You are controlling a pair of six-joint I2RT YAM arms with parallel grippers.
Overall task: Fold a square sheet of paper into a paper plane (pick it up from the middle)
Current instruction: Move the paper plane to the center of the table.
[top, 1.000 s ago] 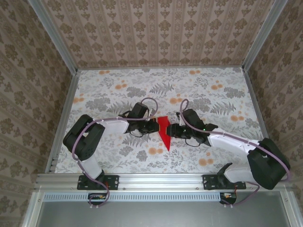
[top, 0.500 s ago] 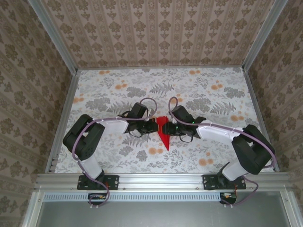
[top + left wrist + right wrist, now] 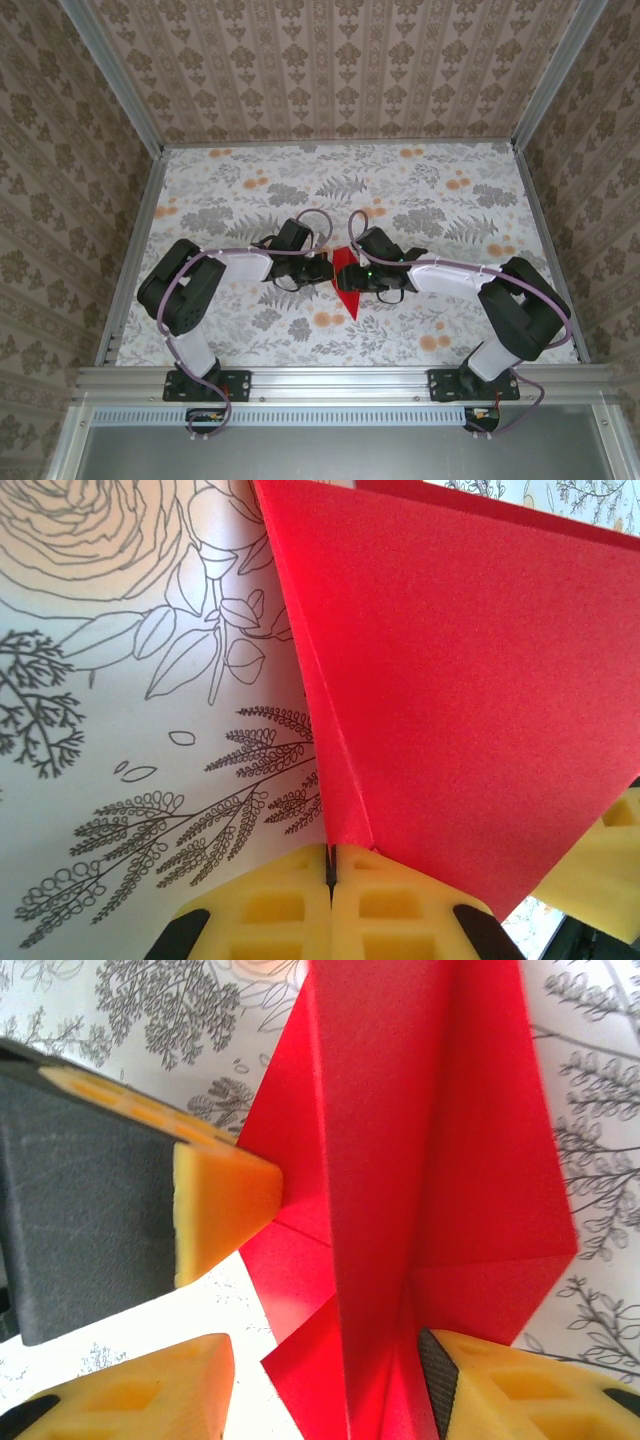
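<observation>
The left gripper (image 3: 330, 868) is clenched on a crease of the folded red paper (image 3: 470, 680). The right gripper (image 3: 328, 1365) is released, its fingers straddling the paper.

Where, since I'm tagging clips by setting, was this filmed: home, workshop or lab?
Likely a purpose-built robot test cell, not a home: a left arm and right arm bolted to a metal rail, a floral table boxed in by wallpapered panels, folded red paper between the arms.
</observation>
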